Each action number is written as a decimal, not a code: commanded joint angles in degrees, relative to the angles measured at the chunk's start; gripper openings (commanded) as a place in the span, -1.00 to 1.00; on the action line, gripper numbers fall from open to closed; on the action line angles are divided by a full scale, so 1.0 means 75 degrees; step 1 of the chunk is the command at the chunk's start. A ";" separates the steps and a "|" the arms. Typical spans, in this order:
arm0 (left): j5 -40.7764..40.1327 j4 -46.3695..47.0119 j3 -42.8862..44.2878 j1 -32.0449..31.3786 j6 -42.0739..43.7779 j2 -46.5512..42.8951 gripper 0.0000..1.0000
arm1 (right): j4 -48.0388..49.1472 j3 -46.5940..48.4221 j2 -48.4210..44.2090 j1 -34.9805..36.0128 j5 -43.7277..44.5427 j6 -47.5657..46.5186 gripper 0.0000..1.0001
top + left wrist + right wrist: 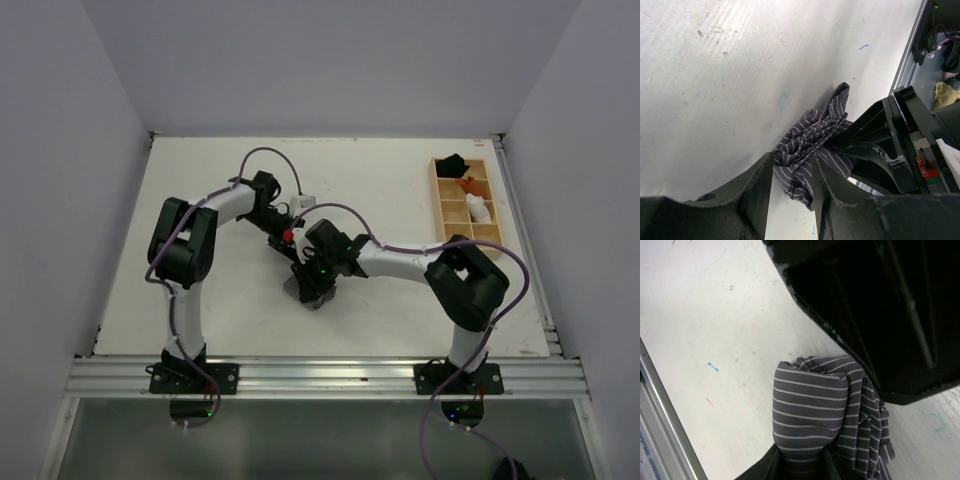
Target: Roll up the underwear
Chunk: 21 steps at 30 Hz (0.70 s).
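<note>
- Underwear (297, 291) lies bunched on table (200, 300), near its middle and a bit toward the near edge, under the tips of both arms.
- Cloth is grey with thin white stripes, crumpled, and one part is folded over into a fat rounded fold (clearest in right wrist view).
- Left gripper (792, 167) reaches in from the far-left side with jaws narrow but still part open, not gripping the cloth.
- Right gripper (800, 467) reaches in from the right with jaws narrow, closed on the rounded fold. Only its fingertips show, at the bottom edge of its own view.
- Grippers sit close together over the cloth, nearly touching in top view. Left one's black body fills the upper right of right wrist view.
- Loose wrinkled cloth spills past the left gripper toward the right one and rests on the table.
- Cannot tell if any part of the cloth is lifted off the surface.
- Tray (437, 200) is wooden with compartments in a row, at the far right of the table, well apart from the underwear.
- Black bundle (452, 163) sits at the tray's far end, orange bundle (472, 186) next, then white bundle (479, 209).
- Blue mark (712, 366) is on the table beside the cloth.
- Rail (320, 375) runs along the near edge, with both arm bases on it.
</note>
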 commanded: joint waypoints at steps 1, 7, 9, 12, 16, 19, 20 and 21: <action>-0.0148 0.0492 -0.0203 0.0212 -0.0396 -0.0611 -0.20 | -0.1316 -0.0458 0.0650 0.0087 0.0297 -0.0096 -0.63; -0.1846 0.1278 -0.0591 0.0845 -0.1334 -0.1408 -0.18 | -0.1117 -0.0516 0.0674 0.0052 0.0052 0.0056 -0.64; -0.3058 0.1664 -0.0708 0.1102 -0.1603 -0.1700 -0.17 | -0.0931 -0.0574 0.0685 -0.0018 -0.0100 0.0173 -0.64; -0.4934 0.2215 -0.1001 0.1209 -0.2060 -0.2461 -0.07 | -0.0660 -0.0633 0.0721 -0.0229 -0.0569 0.0267 -0.64; -0.6334 0.2788 -0.1071 0.1292 -0.2296 -0.3340 -0.07 | -0.0508 -0.0575 0.0861 -0.0604 -0.1282 0.0197 -0.63; -0.6898 0.4621 -0.1504 0.1292 -0.2424 -0.4499 -0.05 | -0.0437 -0.0481 0.1083 -0.0827 -0.1704 0.0185 -0.62; -0.6830 0.5152 -0.1702 0.1292 -0.2483 -0.4792 0.03 | -0.0425 -0.0469 0.1142 -0.0873 -0.1776 0.0197 -0.62; -0.6632 0.5622 -0.1948 0.1292 -0.2576 -0.5271 0.11 | -0.0414 -0.0469 0.1224 -0.0944 -0.1846 0.0197 -0.62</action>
